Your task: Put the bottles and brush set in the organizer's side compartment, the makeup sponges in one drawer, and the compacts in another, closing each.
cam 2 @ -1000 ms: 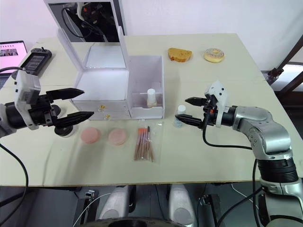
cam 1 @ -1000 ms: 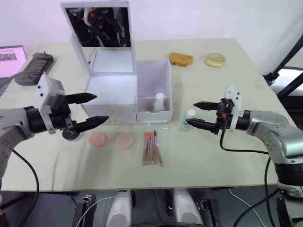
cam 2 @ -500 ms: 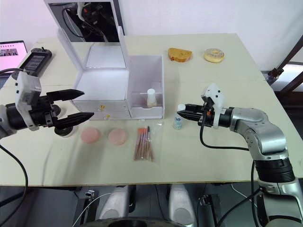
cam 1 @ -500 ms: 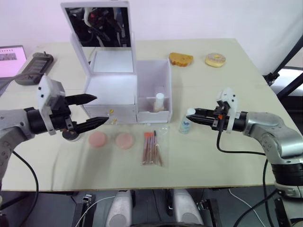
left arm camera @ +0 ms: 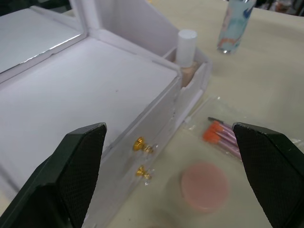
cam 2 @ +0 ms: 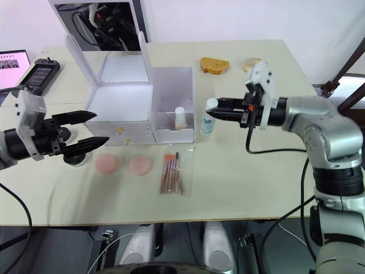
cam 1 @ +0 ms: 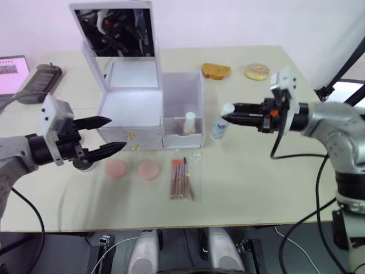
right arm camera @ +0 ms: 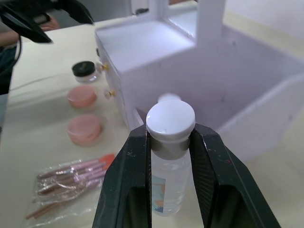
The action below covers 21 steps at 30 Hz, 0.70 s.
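Observation:
My right gripper (cam 1: 226, 117) is shut on the white cap of a clear bottle (cam 1: 219, 129), held above the table just right of the organizer's side compartment (cam 1: 183, 91). A second, white-capped bottle (cam 1: 190, 123) stands inside that compartment. The white organizer (cam 1: 131, 108) has its mirror lid up and its two gold-knobbed drawers (cam 1: 134, 140) shut. In front of it lie two pink round makeup sponges (cam 1: 116, 169) and the bagged brush set (cam 1: 182, 178). My left gripper (cam 1: 106, 136) hangs open left of the drawers, over a small black compact (cam 1: 85, 164).
A piece of bread (cam 1: 216, 71) and a doughnut (cam 1: 257, 71) lie at the far right of the table. A dark handset (cam 1: 37, 83) and a laptop (cam 1: 11, 65) sit at the far left. The table's front edge runs just below the brush set.
My right gripper closed on the clear bottle's cap, lifted it off the table and carried it left and back toward the side compartment. The left gripper stayed open in place.

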Motion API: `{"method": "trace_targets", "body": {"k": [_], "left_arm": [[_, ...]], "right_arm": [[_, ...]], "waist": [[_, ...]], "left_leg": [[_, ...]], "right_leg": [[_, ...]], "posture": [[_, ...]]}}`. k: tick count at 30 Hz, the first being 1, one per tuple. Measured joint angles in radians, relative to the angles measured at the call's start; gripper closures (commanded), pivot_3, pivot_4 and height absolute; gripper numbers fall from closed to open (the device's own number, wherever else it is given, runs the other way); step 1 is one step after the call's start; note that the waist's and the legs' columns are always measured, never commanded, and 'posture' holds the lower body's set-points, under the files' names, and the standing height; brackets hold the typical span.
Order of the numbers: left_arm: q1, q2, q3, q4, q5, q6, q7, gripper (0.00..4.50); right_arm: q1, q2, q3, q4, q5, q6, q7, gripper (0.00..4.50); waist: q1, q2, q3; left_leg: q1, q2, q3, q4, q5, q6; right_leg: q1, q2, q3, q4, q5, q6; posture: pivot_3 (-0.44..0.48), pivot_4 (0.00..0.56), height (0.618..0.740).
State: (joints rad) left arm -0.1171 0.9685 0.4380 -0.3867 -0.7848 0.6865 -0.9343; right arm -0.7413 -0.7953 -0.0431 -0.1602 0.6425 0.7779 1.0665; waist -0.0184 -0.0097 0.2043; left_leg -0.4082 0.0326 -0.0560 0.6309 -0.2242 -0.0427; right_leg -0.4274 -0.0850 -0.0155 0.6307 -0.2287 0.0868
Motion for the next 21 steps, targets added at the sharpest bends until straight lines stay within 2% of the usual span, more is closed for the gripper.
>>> {"method": "trace_targets", "body": {"k": [3, 7, 13, 21], "left_arm": [[0.046, -0.018, 0.041, -0.006, 0.0, -0.005, 0.005, 0.0], [0.109, -0.049, 0.097, -0.017, 0.002, -0.019, 0.02, 0.0], [0.203, -0.08, 0.157, -0.068, 0.007, -0.022, 0.044, 0.0], [0.266, -0.091, 0.224, -0.135, -0.012, -0.017, 0.073, 0.0]], "right_arm": [[-0.183, 0.082, 0.036, 0.038, 0.022, 0.038, 0.0, 3.88], [-0.335, 0.196, 0.107, 0.12, 0.0, 0.002, 0.011, 3.88], [-0.418, 0.325, 0.213, 0.327, -0.12, -0.135, 0.054, 3.88], [-0.433, 0.344, 0.279, 0.424, -0.235, -0.233, 0.133, 3.88]], "waist": [[-0.009, 0.0, 0.0], [-0.009, 0.0, 0.0], [0.0, 0.0, 0.0], [-0.001, 0.0, 0.0]], "left_leg": [[0.0, 0.001, 0.002, 0.0, 0.0, 0.0], [0.0, 0.002, 0.001, 0.0, 0.0, 0.0], [0.0, 0.001, 0.002, 0.0, 0.0, 0.0], [0.0, 0.002, 0.002, -0.001, 0.0, 0.0]], "right_leg": [[-0.001, 0.001, 0.002, 0.0, 0.001, -0.001], [-0.001, 0.003, 0.002, 0.0, 0.001, -0.002], [-0.002, 0.003, 0.004, 0.0, 0.001, -0.002], [-0.002, 0.003, 0.004, 0.0, 0.001, -0.002]], "posture": [[0.0, 0.15, 0.74], [0.0, 0.15, 0.74], [0.0, 0.15, 0.74], [0.0, 0.15, 0.74]]}}
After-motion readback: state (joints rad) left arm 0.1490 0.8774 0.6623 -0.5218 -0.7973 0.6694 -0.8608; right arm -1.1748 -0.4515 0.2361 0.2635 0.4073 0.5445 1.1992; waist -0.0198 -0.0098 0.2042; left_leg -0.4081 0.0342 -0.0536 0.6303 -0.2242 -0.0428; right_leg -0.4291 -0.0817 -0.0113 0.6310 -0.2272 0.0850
